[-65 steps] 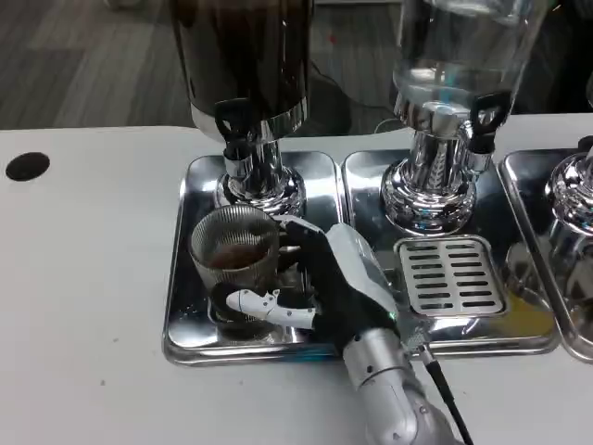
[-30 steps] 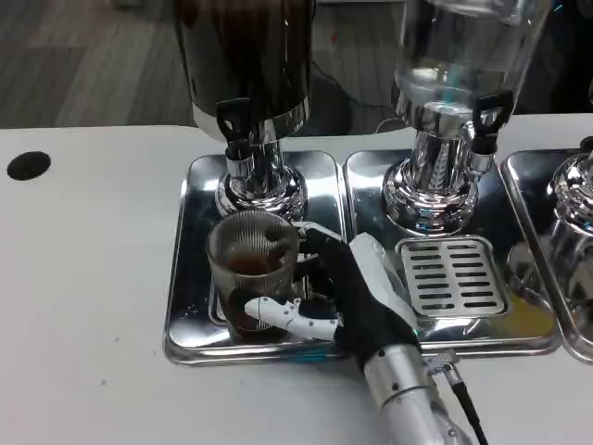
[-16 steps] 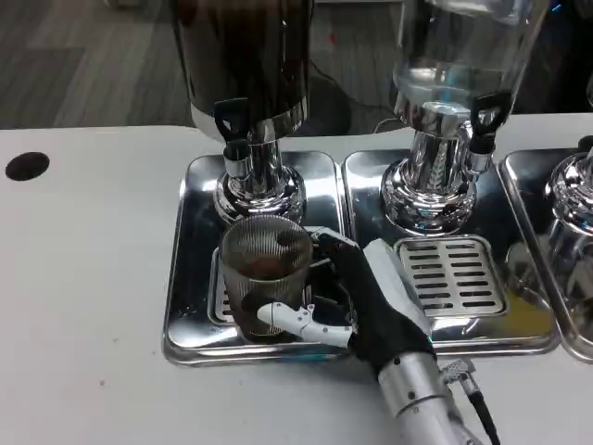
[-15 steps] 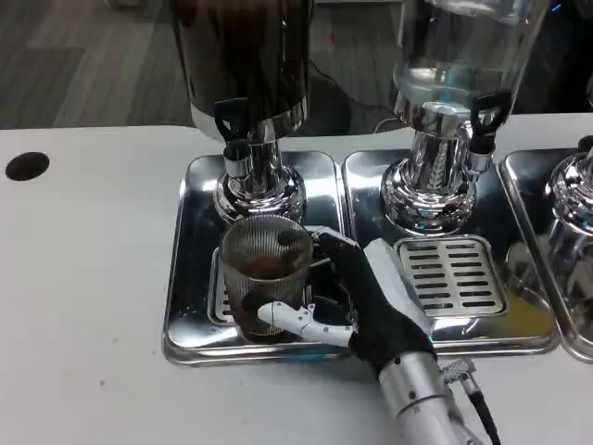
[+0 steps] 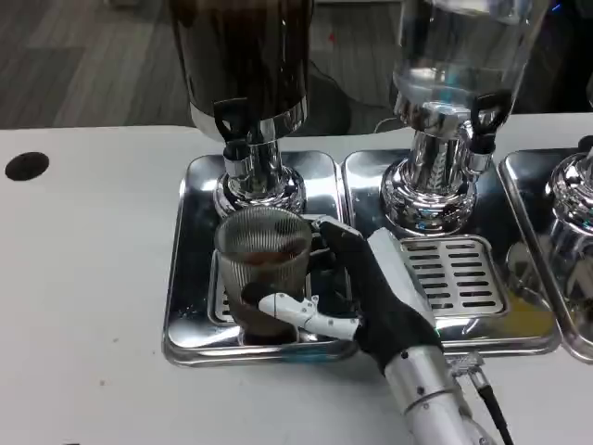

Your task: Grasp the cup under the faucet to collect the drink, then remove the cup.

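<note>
The cup (image 5: 262, 272), a ribbed glass holding some dark drink, is held upright slightly above the left steel tray (image 5: 185, 278), just in front of the dark dispenser (image 5: 243, 65) and a little toward the robot from its faucet (image 5: 233, 125). The right hand (image 5: 357, 287) lies directly to the cup's right and grasps it from that side, a white finger crossing its near face and dark fingers reaching round behind. Judging from this, taking the cup away means lifting it straight up over the tray's raised edge, then drawing it toward the counter (image 5: 83, 306), keeping it upright. To the right stands a clear dispenser (image 5: 459, 56) over a slotted grate (image 5: 452, 275).
</note>
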Robot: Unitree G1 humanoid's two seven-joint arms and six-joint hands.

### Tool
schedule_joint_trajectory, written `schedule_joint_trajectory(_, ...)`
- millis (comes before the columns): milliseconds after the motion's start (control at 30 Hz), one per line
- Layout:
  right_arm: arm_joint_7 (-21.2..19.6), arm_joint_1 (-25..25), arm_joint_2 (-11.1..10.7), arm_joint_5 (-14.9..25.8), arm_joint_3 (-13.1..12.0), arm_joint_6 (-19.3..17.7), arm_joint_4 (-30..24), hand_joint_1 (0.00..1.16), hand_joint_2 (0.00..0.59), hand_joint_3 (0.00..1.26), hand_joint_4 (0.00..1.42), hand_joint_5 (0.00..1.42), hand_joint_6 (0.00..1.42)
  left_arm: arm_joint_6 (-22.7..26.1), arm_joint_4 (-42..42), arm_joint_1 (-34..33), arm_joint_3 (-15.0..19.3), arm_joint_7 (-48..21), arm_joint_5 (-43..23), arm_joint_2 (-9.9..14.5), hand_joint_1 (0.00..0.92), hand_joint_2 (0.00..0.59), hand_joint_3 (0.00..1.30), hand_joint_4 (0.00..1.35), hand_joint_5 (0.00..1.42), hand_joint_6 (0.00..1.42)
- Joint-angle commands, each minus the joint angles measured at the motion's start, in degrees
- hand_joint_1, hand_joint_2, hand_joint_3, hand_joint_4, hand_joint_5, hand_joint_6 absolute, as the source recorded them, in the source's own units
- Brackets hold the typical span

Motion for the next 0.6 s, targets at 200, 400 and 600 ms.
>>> schedule_joint_trajectory(200,0.3,1.6,-1.9,0.8,-0.5,-4.5,-1.6,0.56,0.143,0.41,0.48,0.53,0.37,1.4,-1.3,-0.5,-1.1,-1.7,0.0,0.8,0.0,0.115,0.29,0.15,0.17,0.37)
schedule_joint_trajectory(400,0.8,2.1,-2.3,1.7,-0.9,-5.2,0.0,0.55,0.141,0.41,0.48,0.53,0.37,1.5,-1.3,-0.4,-0.6,-1.9,-1.2,1.0,0.0,0.115,0.29,0.15,0.17,0.37)
schedule_joint_trajectory(600,0.8,2.1,-2.2,2.4,-1.4,-6.2,0.6,0.55,0.141,0.42,0.48,0.53,0.38,1.4,-0.9,-0.5,-1.0,-1.7,-1.0,1.0,0.0,0.115,0.29,0.15,0.17,0.37)
